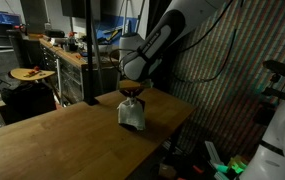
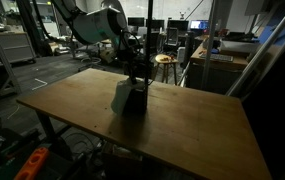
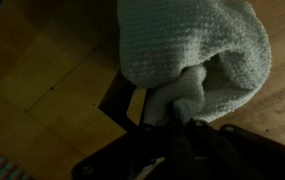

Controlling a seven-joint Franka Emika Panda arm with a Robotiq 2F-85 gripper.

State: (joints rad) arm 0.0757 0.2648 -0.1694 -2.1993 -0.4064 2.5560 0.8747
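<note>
A pale knitted cloth (image 3: 197, 45) hangs from my shut gripper over the wooden table (image 3: 42, 90). In the wrist view a fold of it is pinched at the bottom centre, where my gripper (image 3: 172, 112) is shut on it. In both exterior views the cloth (image 1: 132, 115) (image 2: 122, 98) hangs as a small heap under the gripper (image 1: 131, 93) (image 2: 134, 84), its lower part resting on the tabletop. The arm comes down onto it from above. The fingertips themselves are dark and mostly hidden by the fabric.
The table's edge (image 1: 172, 130) lies close behind the cloth, with a patterned wall beyond. A round stool (image 1: 32, 74) and a long workbench (image 1: 72, 55) stand further off. A stool (image 2: 164, 60) and desks with monitors lie behind the table.
</note>
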